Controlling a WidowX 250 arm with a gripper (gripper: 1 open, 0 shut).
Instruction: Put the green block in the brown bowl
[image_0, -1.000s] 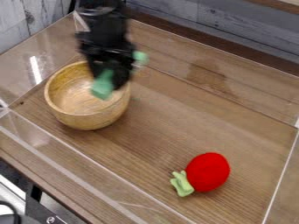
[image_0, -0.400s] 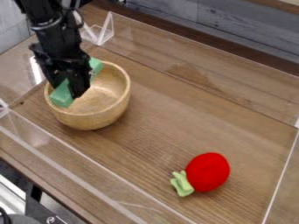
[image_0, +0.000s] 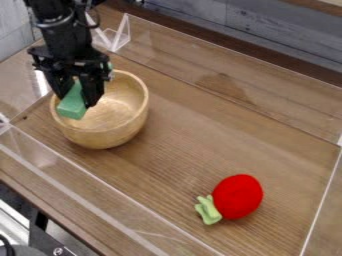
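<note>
The black gripper (image_0: 76, 92) points straight down over the left side of the brown bowl (image_0: 123, 125), its two fingers (image_0: 95, 82) partly spread and clamped on the green block (image_0: 72, 104). The block hangs tilted between them, one end poking out below the fingertips, and it sits in front of the bowl's left rim as the camera sees it; whether it touches the rim cannot be told from this angle. The block is not yet lying in the bowl.

Compared with the picture from a second ago, the gripper has travelled well to the left: then it stood above the bowl's right part, blurred with motion, with the block over the bowl's hollow. Against the picture just before this one the shift is slight, the hand sitting a touch higher and the block turned a little more upright. The grip looks the same width in all three.

The bowl rests where it was on the wooden table (image_0: 227, 120), inside the clear-walled tray (image_0: 321, 190). Well apart from it, toward the near right corner, the red strawberry toy (image_0: 235, 197) lies on its side with its green leaves pointing left, unmoved
</note>
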